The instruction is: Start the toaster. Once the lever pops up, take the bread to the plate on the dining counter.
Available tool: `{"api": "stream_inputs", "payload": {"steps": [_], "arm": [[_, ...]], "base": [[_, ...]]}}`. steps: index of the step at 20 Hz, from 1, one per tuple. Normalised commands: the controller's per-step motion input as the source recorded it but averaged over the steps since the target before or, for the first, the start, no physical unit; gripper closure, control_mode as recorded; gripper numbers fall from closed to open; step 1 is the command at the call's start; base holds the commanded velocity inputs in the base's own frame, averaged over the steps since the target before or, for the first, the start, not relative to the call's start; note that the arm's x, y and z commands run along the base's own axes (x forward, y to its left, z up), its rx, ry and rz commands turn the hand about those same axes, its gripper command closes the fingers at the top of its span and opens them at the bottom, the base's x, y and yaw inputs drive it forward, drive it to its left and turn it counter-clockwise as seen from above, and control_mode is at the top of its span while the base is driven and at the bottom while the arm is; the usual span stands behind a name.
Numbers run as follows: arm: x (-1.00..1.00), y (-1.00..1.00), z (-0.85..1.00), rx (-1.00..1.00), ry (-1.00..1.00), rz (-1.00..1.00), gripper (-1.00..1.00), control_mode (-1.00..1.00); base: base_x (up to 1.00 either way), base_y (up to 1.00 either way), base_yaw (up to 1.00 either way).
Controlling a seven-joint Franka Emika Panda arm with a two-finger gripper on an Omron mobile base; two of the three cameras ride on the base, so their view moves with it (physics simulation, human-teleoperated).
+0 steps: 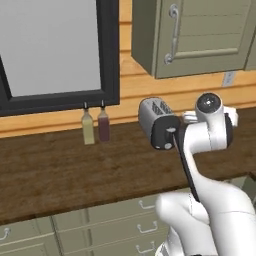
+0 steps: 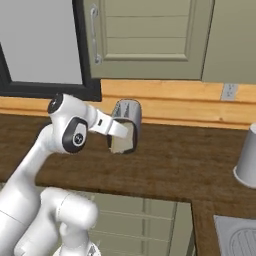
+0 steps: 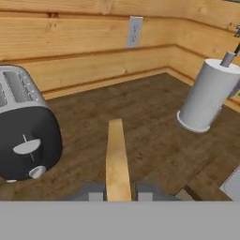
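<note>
Edge-on, bread (image 3: 116, 159) sits pinched in hand (image 3: 118, 193) — toaster (image 3: 26, 126) beside.

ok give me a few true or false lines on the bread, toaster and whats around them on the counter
1. The hand is shut on the bread, held edge-on between its fingers. True.
2. The bread is down in a toaster slot. False: it is out of the toaster, beside it above the counter.
3. Two slim bottles stand by the wall, left of the toaster in the left base view. True.
4. The paper towel roll lies on its side. False: it stands upright.
5. The toaster's black end panel carries a small round knob. True.
</note>
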Motion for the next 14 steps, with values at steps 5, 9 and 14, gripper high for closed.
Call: {"api": "stream_inputs", "payload": {"steps": [5, 9, 14], "arm": [[0.0, 0.0, 0.0, 0.0, 0.0, 0.0, 1.0, 1.0], [0.0, 0.0, 0.0, 0.0, 0.0, 0.0, 1.0, 1.0], [0.0, 0.0, 0.0, 0.0, 0.0, 0.0, 1.0, 1.0]], "base": [[-0.62, 0.45, -0.44], [-0.69, 0.17, -0.69], [-0.48, 0.06, -0.87]]}}
